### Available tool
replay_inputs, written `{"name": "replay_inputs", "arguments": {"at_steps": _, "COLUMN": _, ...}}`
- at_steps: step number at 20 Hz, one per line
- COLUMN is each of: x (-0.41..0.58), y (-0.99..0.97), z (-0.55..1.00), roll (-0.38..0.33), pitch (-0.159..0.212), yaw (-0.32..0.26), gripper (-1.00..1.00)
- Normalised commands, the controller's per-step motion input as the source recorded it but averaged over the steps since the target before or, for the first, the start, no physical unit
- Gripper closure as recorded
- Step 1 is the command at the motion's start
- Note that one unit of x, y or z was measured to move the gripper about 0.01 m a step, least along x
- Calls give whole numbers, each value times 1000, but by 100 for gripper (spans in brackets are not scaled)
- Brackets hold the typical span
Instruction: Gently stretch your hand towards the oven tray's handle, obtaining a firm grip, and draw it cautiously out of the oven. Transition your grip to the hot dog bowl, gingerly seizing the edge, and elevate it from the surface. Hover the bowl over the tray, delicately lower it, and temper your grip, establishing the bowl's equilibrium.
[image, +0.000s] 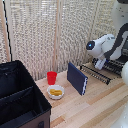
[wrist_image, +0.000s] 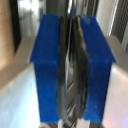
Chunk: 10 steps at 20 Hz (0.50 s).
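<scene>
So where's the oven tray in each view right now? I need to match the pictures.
Exterior view: the oven tray lies at the exterior view's right, below the gripper, beside the dark blue book.
Wrist view: too blurred to tell; blue pads fill the picture.
Shared landmark: the gripper itself.

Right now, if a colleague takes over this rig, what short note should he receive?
Gripper: at the oven tray; the wrist view shows the blue fingers close together around dark metal, but it is too blurred to confirm a grip.
Oven: at the exterior view's right, mostly hidden by the arm. The tray sticks out over the table.
Hot dog bowl: on the table beside the red cup, untouched.
Left: finish the tray pull if needed, then set the bowl on it.
</scene>
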Motion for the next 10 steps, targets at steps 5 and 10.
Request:
{"name": "replay_inputs", "arguments": {"at_steps": 5, "x": 14, "y": 886, "z": -122, "roll": -28, "pitch": 1, "yaw": -21, "gripper": 100}}
{"name": "replay_inputs", "arguments": {"at_steps": 10, "x": 45, "y": 158, "z": 2, "roll": -18, "pitch": 3, "yaw": -4, "gripper": -100}}
